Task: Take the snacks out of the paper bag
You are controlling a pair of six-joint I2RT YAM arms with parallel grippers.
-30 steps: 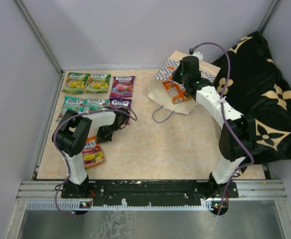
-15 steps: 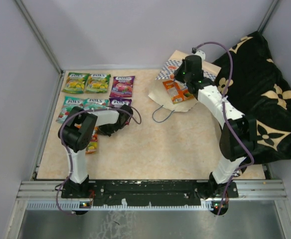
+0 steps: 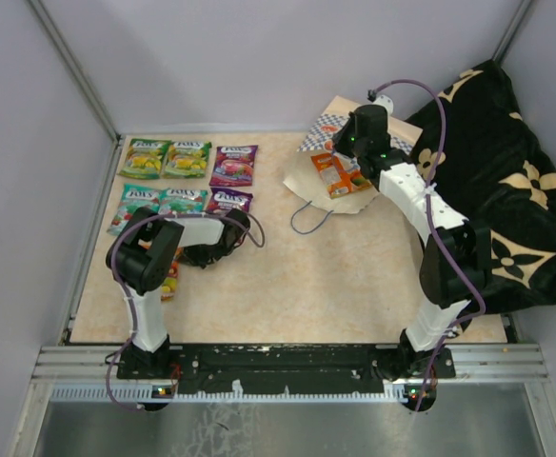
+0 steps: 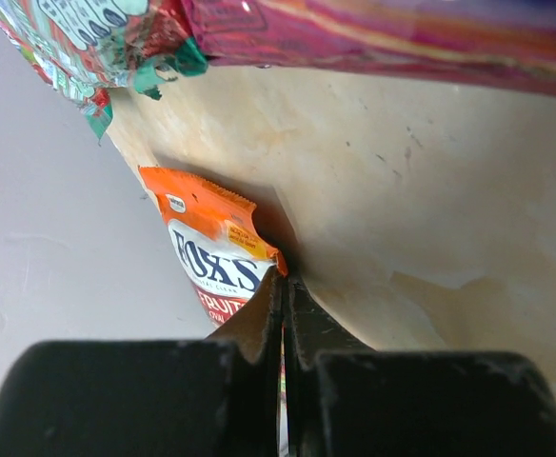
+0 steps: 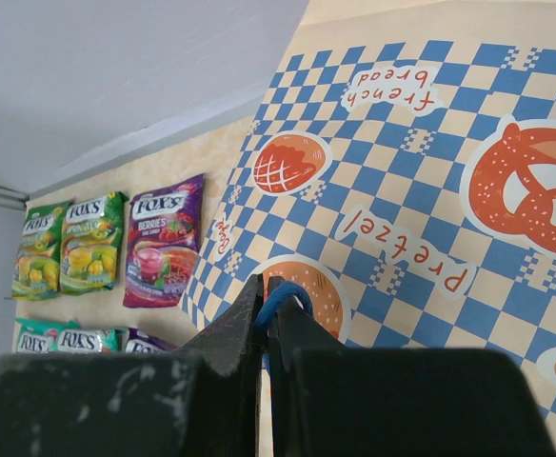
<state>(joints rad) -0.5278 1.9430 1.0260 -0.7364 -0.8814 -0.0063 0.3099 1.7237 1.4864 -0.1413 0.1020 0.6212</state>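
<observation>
left end effector (image 4: 283, 286) — nips snack (image 4: 213, 255) | right end effector (image 5: 265, 288) — nips handle (image 5: 287, 293)

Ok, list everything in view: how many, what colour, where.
green-yellow pouches: 2, green-yellow, far-left corner, side by side
teal pouches: 2, teal, next row
purple pouches: 2, purple, right of those
near orange-red pouch: 1, orange-red, near left, partly under left arm
far orange-red pouch: 1, orange-red, at the paper bag
paper bag: 1, cream with blue-white checks, far centre
blue cord handle: 2, blue, one looped on table, one pinched
black cloth: 1, black with tan flowers, right side
table: 1, tan
left gripper: 1, black, seemingly shut on near orange-red pouch
right gripper: 1, black, shut on blue cord handle
</observation>
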